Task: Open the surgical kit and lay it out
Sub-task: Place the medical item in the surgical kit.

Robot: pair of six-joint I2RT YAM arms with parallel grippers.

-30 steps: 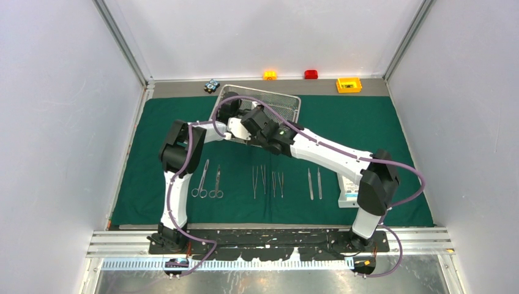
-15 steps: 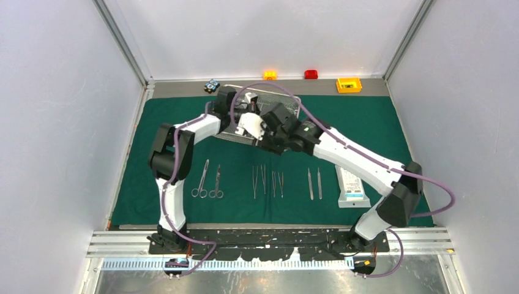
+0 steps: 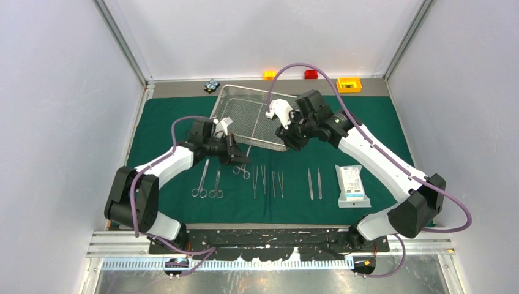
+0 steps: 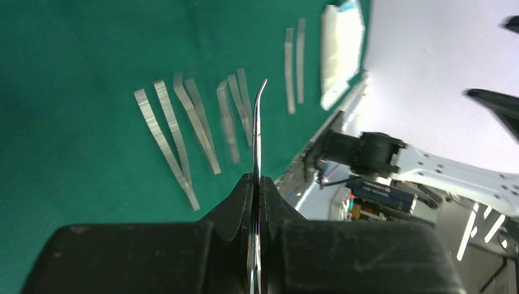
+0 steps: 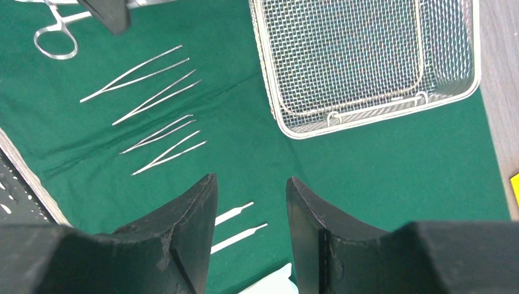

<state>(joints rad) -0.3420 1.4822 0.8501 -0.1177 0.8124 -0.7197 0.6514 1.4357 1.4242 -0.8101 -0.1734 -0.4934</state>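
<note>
The dark green drape (image 3: 367, 122) covers the table. The steel mesh tray (image 3: 245, 104) stands at its far middle and looks empty in the right wrist view (image 5: 367, 61). My left gripper (image 3: 235, 153) is shut on curved silver forceps (image 4: 256, 135); their ring handles (image 3: 242, 172) hang just over the drape in front of the tray. My right gripper (image 3: 292, 138) is open and empty by the tray's near right corner, its fingers (image 5: 196, 208) apart. Two pairs of scissors, several tweezers (image 3: 267, 181), two slim handles (image 3: 314, 182) and the white pouch (image 3: 352, 185) lie in a row.
A small yellow box (image 3: 349, 84), a red block (image 3: 311, 74), an orange block (image 3: 270, 75) and a small dark object (image 3: 212, 86) sit on the bare strip behind the drape. Grey walls close in both sides.
Both grippers have left the tray. The left one has come forward and down with the curved forceps in it. The right one has drawn back to the right, open.
</note>
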